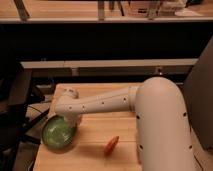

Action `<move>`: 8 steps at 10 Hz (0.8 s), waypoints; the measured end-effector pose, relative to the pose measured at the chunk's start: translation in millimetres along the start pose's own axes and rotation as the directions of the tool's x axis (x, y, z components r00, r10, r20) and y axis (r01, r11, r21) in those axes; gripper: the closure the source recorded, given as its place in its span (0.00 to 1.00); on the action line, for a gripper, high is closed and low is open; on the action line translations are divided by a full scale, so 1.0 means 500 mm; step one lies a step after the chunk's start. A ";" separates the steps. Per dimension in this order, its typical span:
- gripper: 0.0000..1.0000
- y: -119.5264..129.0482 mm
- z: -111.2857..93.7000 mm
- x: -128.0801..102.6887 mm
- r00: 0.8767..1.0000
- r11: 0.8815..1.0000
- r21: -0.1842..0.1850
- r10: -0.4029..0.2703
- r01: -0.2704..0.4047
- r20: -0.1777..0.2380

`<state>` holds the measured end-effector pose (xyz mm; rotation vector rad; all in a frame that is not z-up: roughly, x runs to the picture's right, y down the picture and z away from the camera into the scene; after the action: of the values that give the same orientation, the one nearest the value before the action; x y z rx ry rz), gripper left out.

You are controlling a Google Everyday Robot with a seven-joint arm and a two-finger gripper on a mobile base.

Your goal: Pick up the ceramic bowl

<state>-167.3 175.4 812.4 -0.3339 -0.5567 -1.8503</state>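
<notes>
The ceramic bowl [58, 134] is green, glossy and shallow. It is at the left edge of the wooden table [95, 155], near the front. My white arm reaches from the right across the table. My gripper [70, 119] is at the bowl's upper right rim, where the wrist hides the contact. The bowl's face looks a little tilted toward the camera.
A small orange object [111, 145] lies on the table to the right of the bowl. A dark chair [17, 102] stands just off the table's left edge. A dark shelf unit [100, 45] runs behind the table. My arm's large white body [160, 130] covers the table's right side.
</notes>
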 end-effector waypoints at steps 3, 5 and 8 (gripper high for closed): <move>0.99 0.023 -0.033 0.008 1.000 1.000 -0.011 0.000 0.000 -0.014; 0.99 0.024 -0.033 0.009 1.000 1.000 -0.013 -0.007 0.007 -0.017; 0.99 0.058 -0.058 0.020 0.999 1.000 -0.014 -0.008 0.007 -0.031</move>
<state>-142.0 144.5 798.9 -0.3126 -0.5246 -1.8644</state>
